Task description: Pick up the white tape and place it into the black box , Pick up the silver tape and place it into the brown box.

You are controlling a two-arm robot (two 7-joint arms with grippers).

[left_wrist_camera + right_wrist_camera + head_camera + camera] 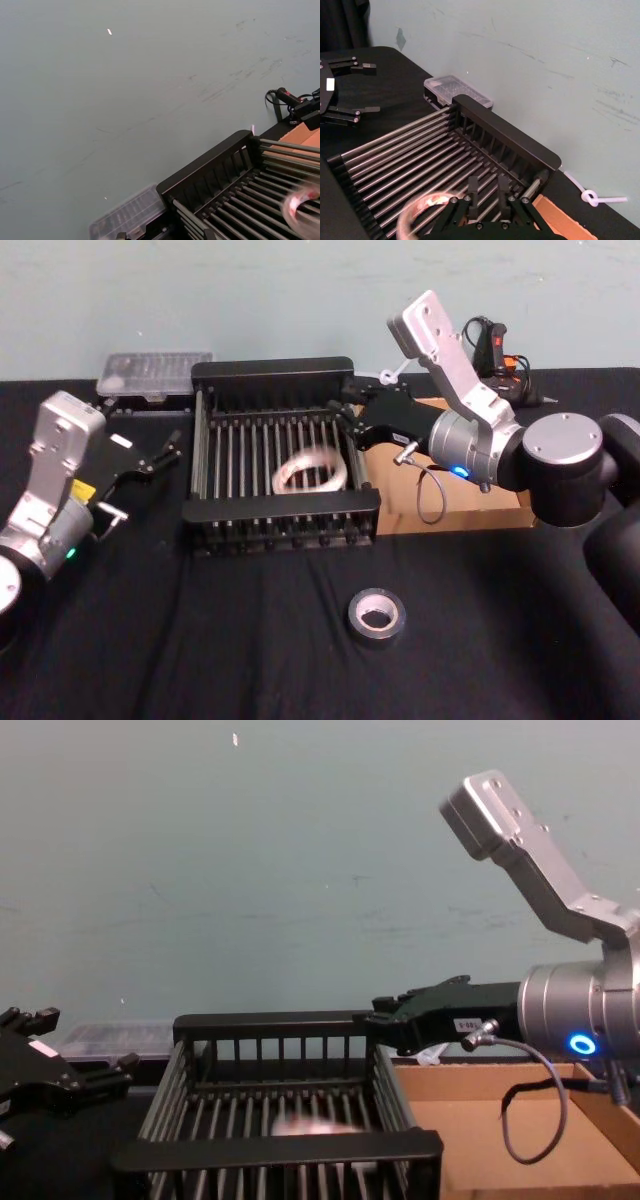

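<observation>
**White roll in the crate, silver roll out front**

Closest to my head camera lies the silver tape (376,613), flat on the black tablecloth (200,640), hollow core up, well apart from both boxes and from both of my grippers.

Farther back, the white tape (309,469) sits inside the black box (280,505), on the slatted floor toward the right wall. It shows as a blurred pale ring; in my right wrist view a hint of red print is visible on it (422,212), and my chest view gives only a faint pale smear low between the bars (312,1124).

My right gripper (352,408) hangs over the crate's back right corner, just above the rim, fingers slightly apart and holding nothing. That arm reaches in from the right, forearm roughly level, crossing above the brown box (500,515), which stands just beside the crate's right side and is largely covered by the arm in the head view. From the chest, the gripper (385,1013) sits at rim height against the wall.

My left gripper (150,455) is parked left of the crate, held well above the cloth, jaws wide and empty.

Behind the crate's left corner is a clear plastic case (153,373). At the far right, by the wall, stands a black and orange tool (498,352). A white cable tie (592,196) lies behind the crate.
</observation>
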